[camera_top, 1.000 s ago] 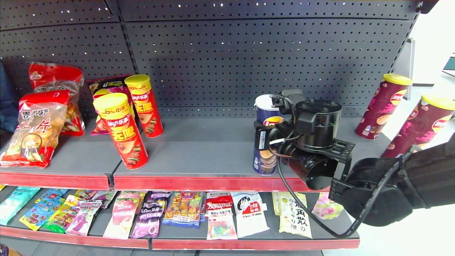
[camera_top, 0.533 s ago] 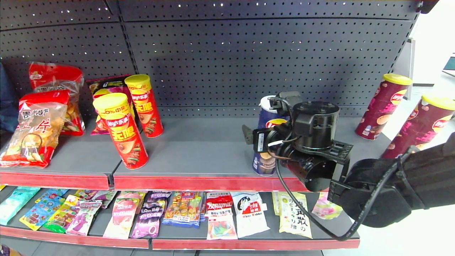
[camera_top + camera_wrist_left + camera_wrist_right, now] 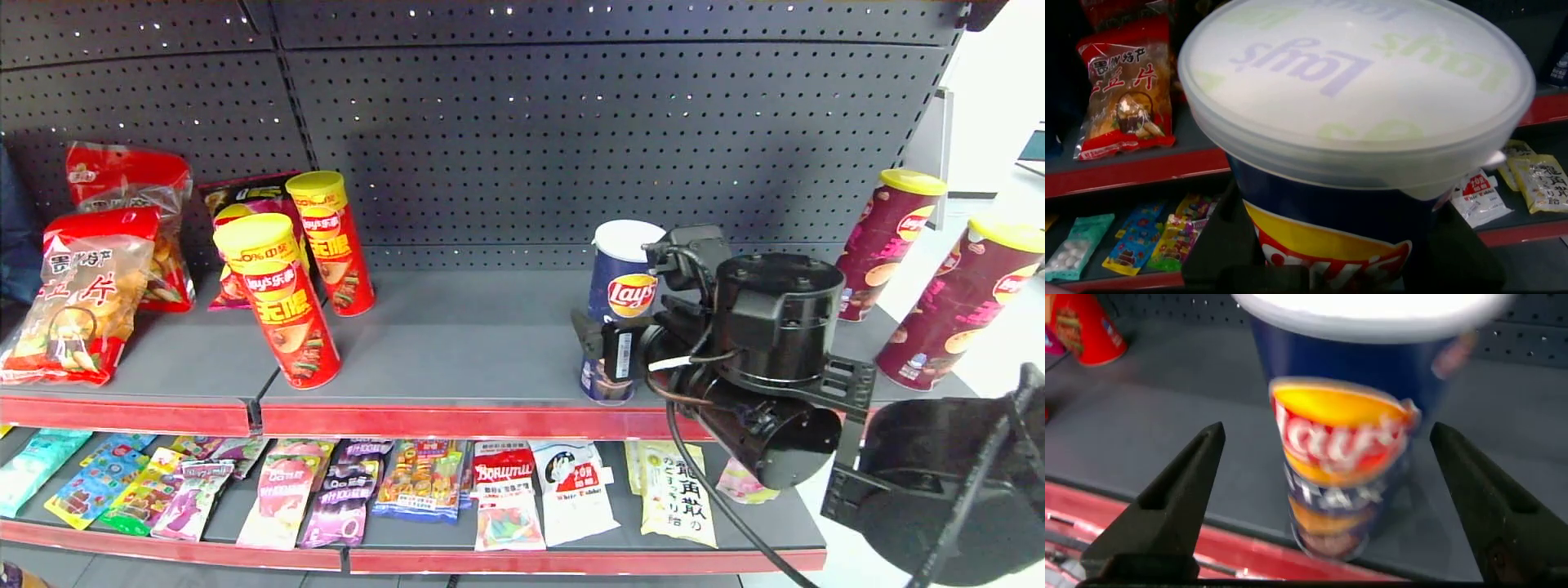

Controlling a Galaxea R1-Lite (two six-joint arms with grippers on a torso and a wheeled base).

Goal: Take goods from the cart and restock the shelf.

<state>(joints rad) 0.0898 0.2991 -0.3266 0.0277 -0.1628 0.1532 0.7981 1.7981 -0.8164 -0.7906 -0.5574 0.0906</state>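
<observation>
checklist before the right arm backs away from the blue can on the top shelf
1. Right gripper released: ok, fingers spread wide on either side of the blue can, apart from it.
2. Can upright: ok, standing on its base, lid up.
3. Base fully on the shelf: ok, though close behind the red front edge.
4. Neighbours clear: ok, the maroon cans stand well apart toward the robot's right.
5. Left gripper load: ok, the second blue can sits between its fingers.
6. Space behind the retreating arm: cannot tell.
</observation>
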